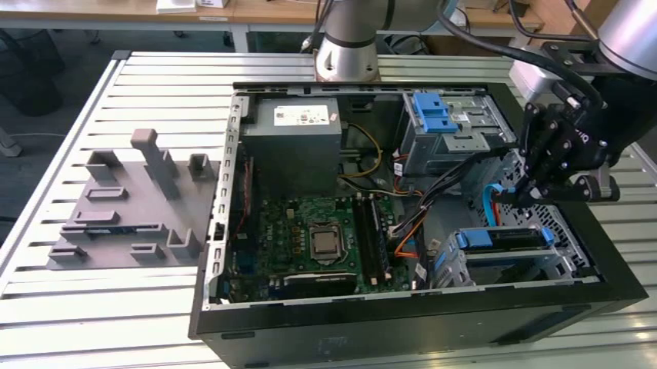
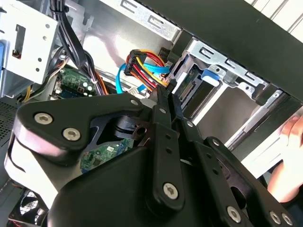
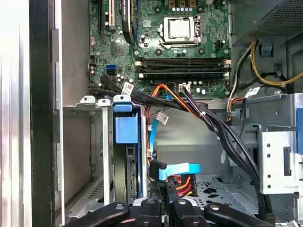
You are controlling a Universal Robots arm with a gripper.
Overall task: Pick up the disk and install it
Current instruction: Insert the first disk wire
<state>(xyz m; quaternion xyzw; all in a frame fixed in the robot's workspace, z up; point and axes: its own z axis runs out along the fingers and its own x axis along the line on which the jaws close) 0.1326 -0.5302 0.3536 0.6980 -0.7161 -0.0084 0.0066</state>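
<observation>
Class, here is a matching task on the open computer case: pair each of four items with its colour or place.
Items:
1. power supply box
2. disk
3. hand
4. fixture block

Descriptions:
A. grey, on the slatted table at the exterior view's left, outside the case
B. black, above the case's edge at the exterior view's right
C. seated in the drive cage with blue rails
D. grey with a white sticker, beside the motherboard

Pairs: 1-D, 2-C, 3-B, 4-A

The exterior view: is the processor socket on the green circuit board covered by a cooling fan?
No. The socket sits bare on the green circuit board, its metal square showing with no fan over it.
</observation>
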